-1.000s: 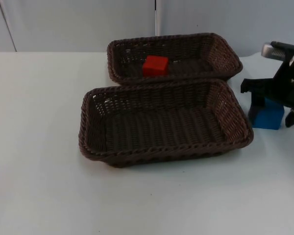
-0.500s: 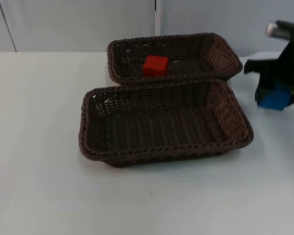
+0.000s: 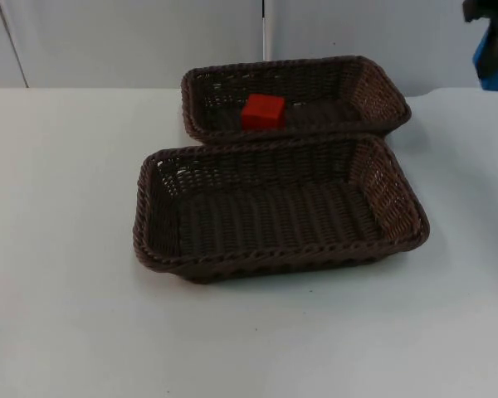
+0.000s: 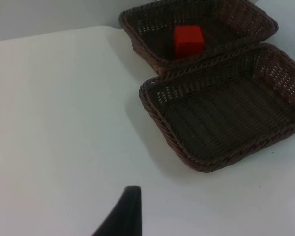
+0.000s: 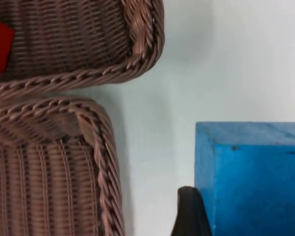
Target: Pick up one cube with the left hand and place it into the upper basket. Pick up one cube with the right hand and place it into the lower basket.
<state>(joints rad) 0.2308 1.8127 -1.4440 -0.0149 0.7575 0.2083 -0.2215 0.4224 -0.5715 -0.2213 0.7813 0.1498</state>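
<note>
A red cube (image 3: 262, 111) (image 4: 188, 39) lies inside the upper brown wicker basket (image 3: 382, 83) (image 4: 137, 34). The lower basket (image 3: 282, 259) (image 4: 157, 118), right in front of it, holds nothing. My right gripper (image 3: 491, 37) is shut on a blue cube (image 3: 496, 60) (image 5: 255, 177) and carries it high in the air, to the right of the upper basket. In the right wrist view the cube hangs over bare table, beside the corners of both baskets. My left gripper (image 4: 125, 216) waits over the table, left of the baskets.
The two baskets touch along their long sides in the middle of the white table (image 3: 66, 249). A grey partition wall (image 3: 133, 41) closes the table at the back. Open table lies to the left, to the right and in front of the baskets.
My right gripper has lifted the blue cube off the table beside the lower basket's right end and carried it up toward the picture's upper right corner. The baskets and red cube stayed still.
</note>
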